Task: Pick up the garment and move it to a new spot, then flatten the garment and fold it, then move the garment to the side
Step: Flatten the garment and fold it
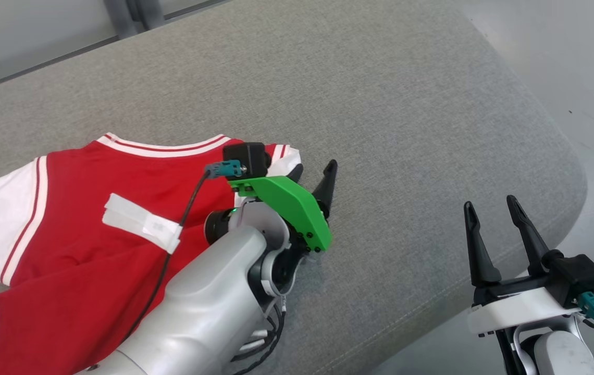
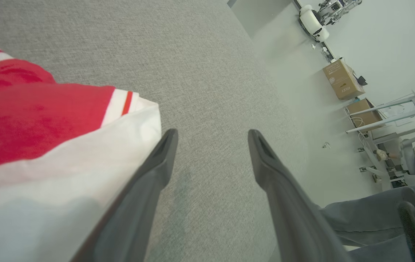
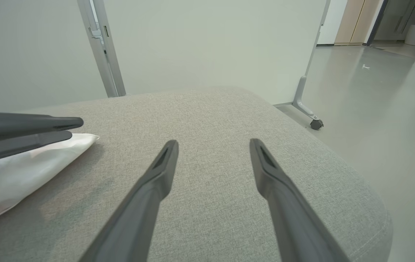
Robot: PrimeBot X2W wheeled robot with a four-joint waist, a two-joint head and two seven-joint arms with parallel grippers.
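A red cloth shirt with white sleeves and striped trim (image 1: 94,224) lies on the left of a grey fabric-covered surface (image 1: 380,104). It looks light, limp and prone to bunching, and its white sleeve hem (image 2: 94,153) seems the surest hold. The left hand (image 2: 212,133), fingers spread, sits just beside that sleeve, its forearm over the shirt. The right hand (image 1: 490,203), also spread, hovers well apart.

Soft, even light fills the room, bright and diffuse; the floor (image 3: 386,94) carries a dull sheen; shadows are faint, just a grey smudge on the cushion (image 3: 207,120) beside the garment (image 3: 29,171); the wrist views bow straight lines toward their edges; the head view is crisp.
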